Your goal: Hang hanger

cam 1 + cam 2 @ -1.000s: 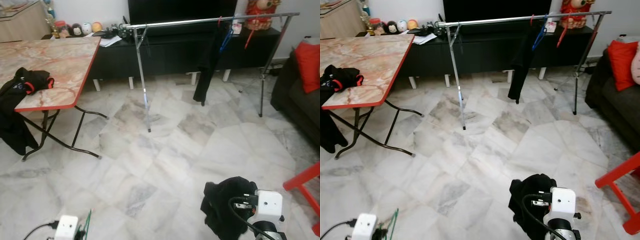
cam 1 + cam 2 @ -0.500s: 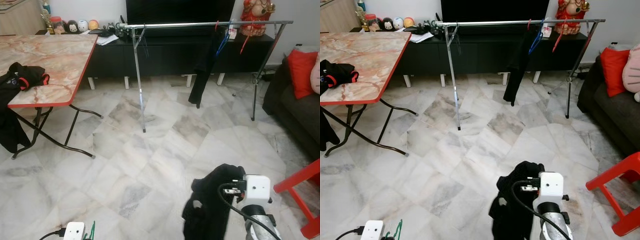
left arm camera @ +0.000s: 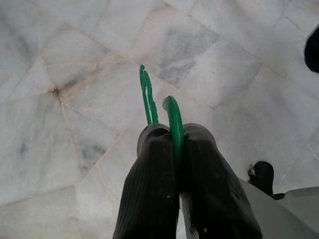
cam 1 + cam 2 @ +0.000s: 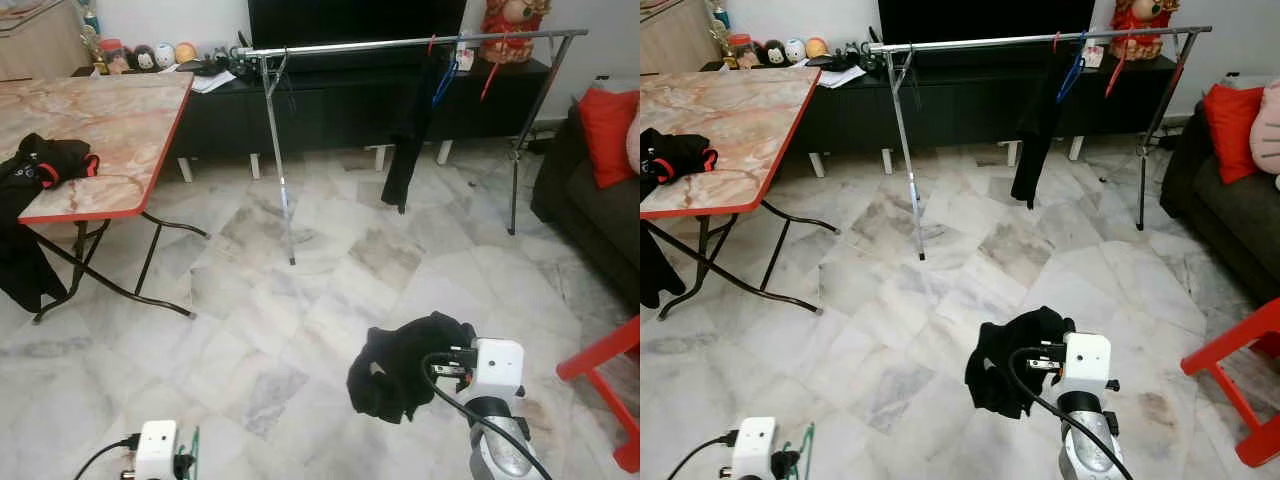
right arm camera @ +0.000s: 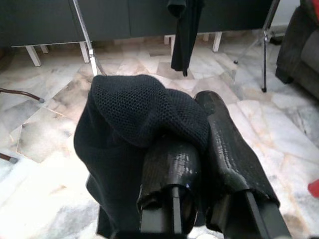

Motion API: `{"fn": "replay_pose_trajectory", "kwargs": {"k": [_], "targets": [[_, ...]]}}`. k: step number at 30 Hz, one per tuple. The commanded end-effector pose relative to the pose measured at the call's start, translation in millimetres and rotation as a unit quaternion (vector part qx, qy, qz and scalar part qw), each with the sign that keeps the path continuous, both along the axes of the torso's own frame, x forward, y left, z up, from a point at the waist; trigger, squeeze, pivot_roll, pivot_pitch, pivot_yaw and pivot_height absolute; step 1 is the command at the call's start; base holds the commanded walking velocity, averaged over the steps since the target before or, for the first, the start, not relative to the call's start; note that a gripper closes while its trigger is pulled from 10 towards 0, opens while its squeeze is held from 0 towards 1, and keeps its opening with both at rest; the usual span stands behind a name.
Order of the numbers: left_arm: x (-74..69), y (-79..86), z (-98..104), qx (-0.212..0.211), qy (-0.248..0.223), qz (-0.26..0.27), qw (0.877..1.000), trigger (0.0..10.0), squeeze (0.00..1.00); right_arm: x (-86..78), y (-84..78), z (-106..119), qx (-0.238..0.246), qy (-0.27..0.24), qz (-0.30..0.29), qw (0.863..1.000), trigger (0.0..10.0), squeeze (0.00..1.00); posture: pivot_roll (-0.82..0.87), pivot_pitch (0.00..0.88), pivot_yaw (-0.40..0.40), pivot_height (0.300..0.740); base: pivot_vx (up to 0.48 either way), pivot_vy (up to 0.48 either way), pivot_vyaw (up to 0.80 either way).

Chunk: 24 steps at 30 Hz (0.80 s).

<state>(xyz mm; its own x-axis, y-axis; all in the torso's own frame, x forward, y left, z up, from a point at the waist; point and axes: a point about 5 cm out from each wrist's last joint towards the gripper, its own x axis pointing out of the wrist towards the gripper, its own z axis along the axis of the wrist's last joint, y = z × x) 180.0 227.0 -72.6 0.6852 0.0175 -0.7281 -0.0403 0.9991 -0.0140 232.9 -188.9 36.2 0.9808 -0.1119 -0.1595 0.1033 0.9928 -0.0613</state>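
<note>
A home living room, doubling as a laundry spot.

A marble-tiled floor (image 4: pixel 300 300) runs to a long black TV cabinet (image 4: pixel 330 100) at the far wall, with toys and ornaments on it. A dark sofa with a red cushion (image 4: pixel 608 120) sits far right, a folding worktop (image 4: pixel 110 130) with a marbled top left, and a metal clothes rail (image 4: pixel 400 44) between.

marble-top table (image 4: pixel 110 120) with black jacket (image 4: pixel 45 165) | red cushion (image 4: pixel 610 135) on dark sofa (image 4: pixel 590 210) | red stool (image 4: pixel 605 380) | marble floor (image 4: pixel 300 310)
</note>
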Motion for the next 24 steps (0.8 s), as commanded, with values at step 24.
{"fn": "replay_pose_trajectory", "kwargs": {"k": [24], "targets": [[-4.2,13.1,0,0.012,0.019,0.030,0.999,10.0,0.00,27.4,4.8,20,-0.001,-0.037,-0.001,0.999,10.0,0.00,-0.04,0.000,-0.010,0.740,0.000,0.279,0.13]]}}
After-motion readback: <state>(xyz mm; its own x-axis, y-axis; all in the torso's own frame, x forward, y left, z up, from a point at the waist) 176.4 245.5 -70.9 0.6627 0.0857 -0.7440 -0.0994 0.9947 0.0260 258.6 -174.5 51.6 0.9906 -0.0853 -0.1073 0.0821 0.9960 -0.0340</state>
